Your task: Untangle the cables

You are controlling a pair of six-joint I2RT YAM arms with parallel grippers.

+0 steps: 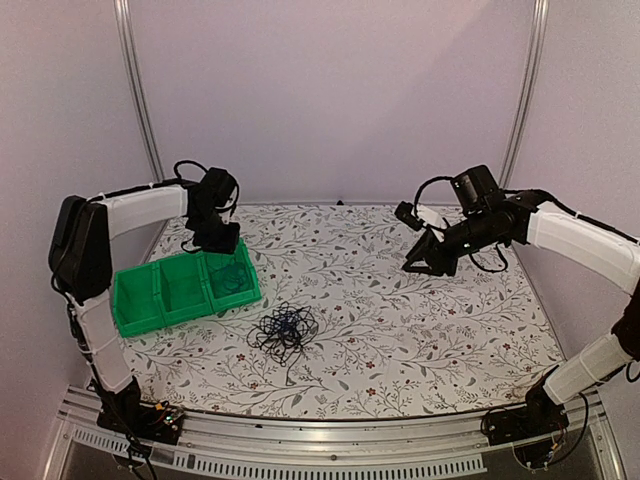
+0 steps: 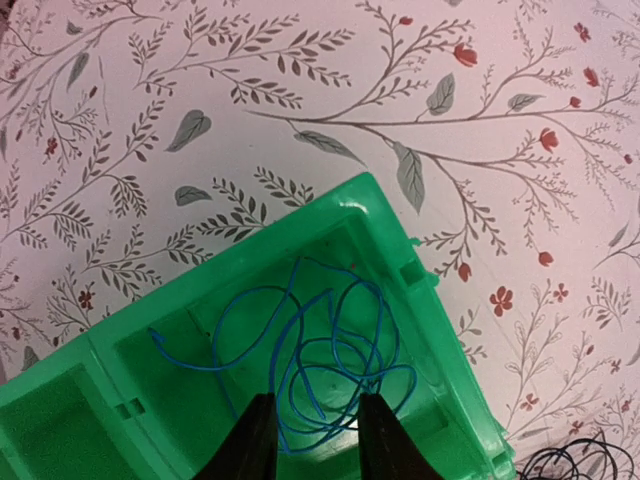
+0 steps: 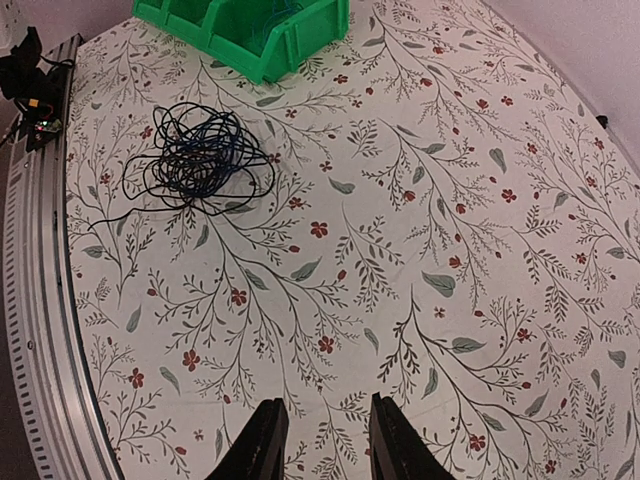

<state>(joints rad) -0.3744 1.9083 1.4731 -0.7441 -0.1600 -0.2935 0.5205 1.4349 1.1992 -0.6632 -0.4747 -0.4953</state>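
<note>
On the counter (image 1: 430,330), just in front of the green bin (image 1: 160,318), the tangled cables (image 1: 284,330) lay in one loose knot, mostly black with some blue threaded through. They looked very thin, light and limp, likely to slip and drag their neighbours along, so I judged an outer stray loop the best place to pinch. One blue cable (image 2: 330,350) lay coiled in the bin compartment nearest the knot. The left tool (image 2: 318,445) hung over it, jaws apart and empty; the right tool (image 3: 320,445) hovered open, holding nothing. Only the left wrist view showed that coil clearly; the right wrist view alone separated the knot's strands.
</note>
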